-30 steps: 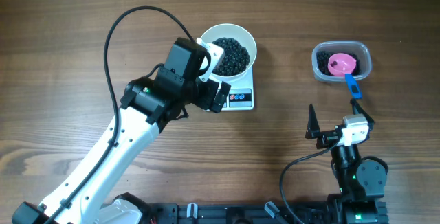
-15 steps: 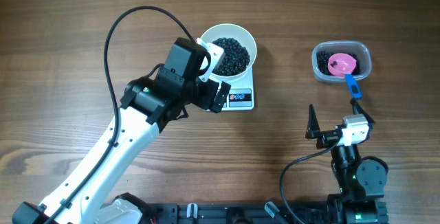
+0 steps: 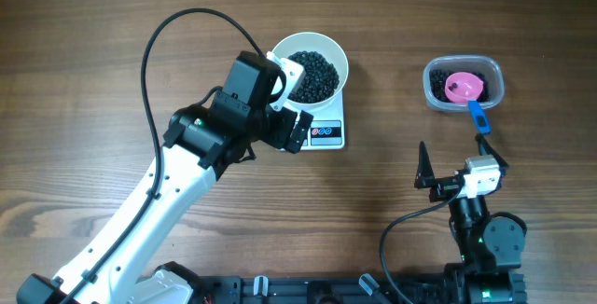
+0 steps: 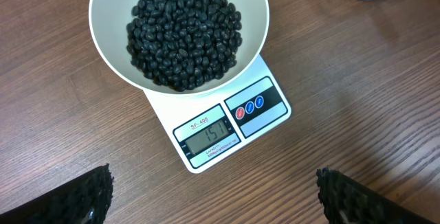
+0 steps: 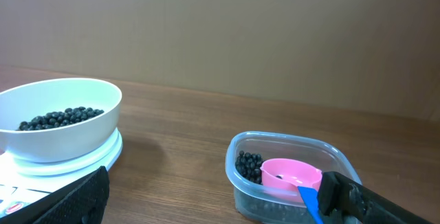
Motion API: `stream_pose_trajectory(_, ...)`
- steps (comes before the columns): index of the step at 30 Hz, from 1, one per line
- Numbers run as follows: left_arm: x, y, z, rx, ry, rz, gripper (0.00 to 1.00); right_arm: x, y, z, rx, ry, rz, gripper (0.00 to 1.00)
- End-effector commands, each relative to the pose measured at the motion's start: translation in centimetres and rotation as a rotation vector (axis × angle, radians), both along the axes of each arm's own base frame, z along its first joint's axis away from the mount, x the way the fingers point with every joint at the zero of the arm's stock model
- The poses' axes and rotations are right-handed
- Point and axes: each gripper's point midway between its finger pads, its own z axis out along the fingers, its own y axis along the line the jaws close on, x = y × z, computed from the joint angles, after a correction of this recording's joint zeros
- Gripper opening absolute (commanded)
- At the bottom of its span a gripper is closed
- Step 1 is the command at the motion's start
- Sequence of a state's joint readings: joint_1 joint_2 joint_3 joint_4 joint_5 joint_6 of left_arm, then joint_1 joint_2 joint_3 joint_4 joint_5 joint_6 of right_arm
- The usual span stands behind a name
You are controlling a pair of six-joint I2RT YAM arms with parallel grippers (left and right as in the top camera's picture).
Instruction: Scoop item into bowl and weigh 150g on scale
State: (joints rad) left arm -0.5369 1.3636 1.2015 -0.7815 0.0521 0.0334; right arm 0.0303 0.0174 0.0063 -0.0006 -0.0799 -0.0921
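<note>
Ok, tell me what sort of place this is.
Probably a robotics lab bench, not a kitchen: a wooden table, a robot arm, and a scale carrying a bowl of black beans.

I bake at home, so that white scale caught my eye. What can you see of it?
The scale is a small, white, rectangular, plastic-looking slab lying flat on the wooden table. Its front strip holds a grey display, seemingly reading 151, beside a dark panel with red and blue buttons. A white bowl of black beans sits on it, covering its back.
</note>
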Motion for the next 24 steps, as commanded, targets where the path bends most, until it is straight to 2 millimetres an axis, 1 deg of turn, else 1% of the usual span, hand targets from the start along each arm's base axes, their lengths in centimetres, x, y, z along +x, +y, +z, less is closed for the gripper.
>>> stream_pose_trajectory(1,-0.2,-0.3,-0.4,0.003,0.010,-0.025,1.00,-0.1,-0.1,0.3,-0.011,-0.016,-0.007,1.00)
stream_pose_trajectory(6,-0.3,-0.3,-0.4,0.003,0.011,-0.025,1.00,-0.1,-0.1,0.3,-0.011,-0.016,-0.007,1.00)
stream_pose_trajectory(10,-0.8,-0.6,-0.4,-0.006,0.024,-0.037,1.00,-0.1,-0.1,0.3,-0.011,-0.016,-0.007,1.00)
stream_pose_trajectory(12,-0.7,-0.5,0.2,-0.017,0.004,-0.036,1.00,-0.1,-0.1,0.3,-0.011,-0.015,-0.007,1.00)
stream_pose_trajectory(15,-1.2,0.1,1.9,-0.037,-0.034,-0.026,1.00,-0.1,-0.1,0.3,-0.011,-0.015,-0.007,1.00)
stream_pose_trajectory(18,-1.7,1.4,3.0,-0.045,-0.052,-0.001,1.00,-0.1,-0.1,0.3,-0.011,-0.016,-0.007,1.00)
stream_pose_trajectory(20,-1.4,3.1,3.5,-0.057,-0.077,0.046,1.00,-0.1,-0.1,0.3,-0.011,-0.015,-0.007,1.00)
stream_pose_trajectory(21,-1.0,4.3,3.7,-0.066,-0.097,0.084,1.00,-0.1,-0.1,0.3,-0.011,-0.015,-0.007,1.00)
stream_pose_trajectory(24,-0.1,6.9,4.2,-0.085,-0.152,0.166,1.00,-0.1,-0.1,0.3,-0.011,-0.015,-0.007,1.00)
